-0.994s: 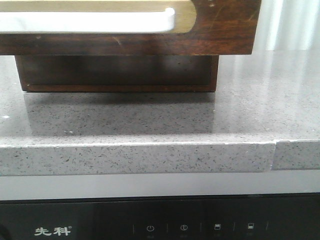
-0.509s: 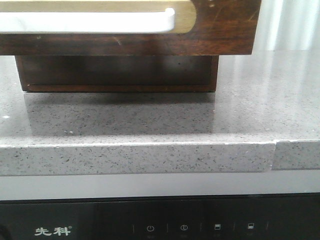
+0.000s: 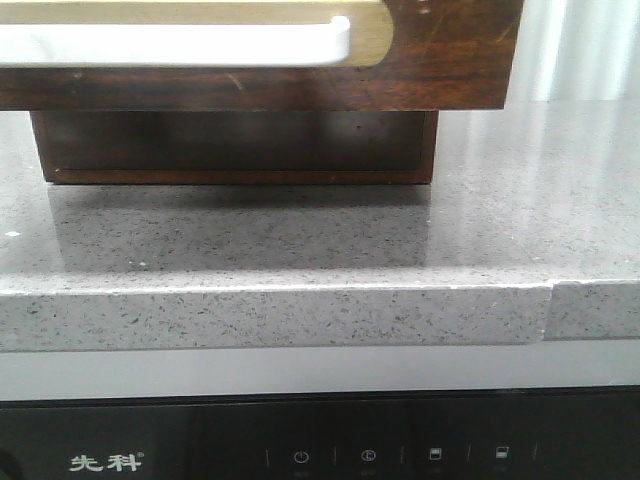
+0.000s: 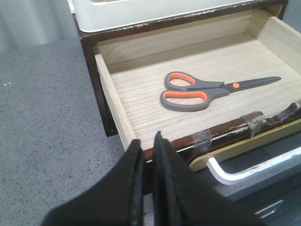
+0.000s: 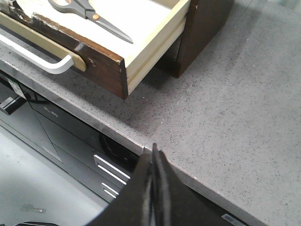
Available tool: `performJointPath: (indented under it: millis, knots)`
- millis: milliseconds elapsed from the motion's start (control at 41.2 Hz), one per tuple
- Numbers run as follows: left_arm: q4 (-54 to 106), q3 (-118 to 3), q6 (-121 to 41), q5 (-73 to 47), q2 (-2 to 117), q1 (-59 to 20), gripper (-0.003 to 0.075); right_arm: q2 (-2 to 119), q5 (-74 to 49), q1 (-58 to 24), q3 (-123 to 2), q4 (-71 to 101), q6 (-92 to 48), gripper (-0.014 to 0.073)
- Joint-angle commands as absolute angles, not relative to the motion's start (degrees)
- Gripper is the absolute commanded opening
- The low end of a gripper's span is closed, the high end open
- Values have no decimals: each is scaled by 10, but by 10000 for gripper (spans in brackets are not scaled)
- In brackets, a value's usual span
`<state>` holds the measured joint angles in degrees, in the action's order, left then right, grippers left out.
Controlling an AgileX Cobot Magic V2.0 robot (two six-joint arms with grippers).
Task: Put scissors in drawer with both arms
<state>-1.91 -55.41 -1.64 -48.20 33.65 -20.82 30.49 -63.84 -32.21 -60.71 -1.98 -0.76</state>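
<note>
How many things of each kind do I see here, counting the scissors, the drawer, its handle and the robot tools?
Scissors: 1, lying flat inside the open drawer
Drawer: 1, pulled out
White bar handle: 1, on the drawer front
Robot tools: 2, the left tool and the right tool, both shut and holding nothing
Total: 5

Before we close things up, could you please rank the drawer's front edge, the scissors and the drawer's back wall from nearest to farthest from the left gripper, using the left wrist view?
1. Drawer front edge, taped, just beyond the left gripper.
2. Scissors, lying flat mid-drawer.
3. Drawer back wall, farthest, under the cabinet top.
</note>
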Motion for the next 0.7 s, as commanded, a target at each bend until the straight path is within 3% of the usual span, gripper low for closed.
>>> performJointPath:
  millis: [0,679]
  knots:
    - [-15,-571,-12,-436,343,-213,-20,308,-599,-319,-618,-29,-7,-67]
    - [-15,-560,-12,-432,333,-208,-20,308,-614,-319,-618,-29,-7,-67]
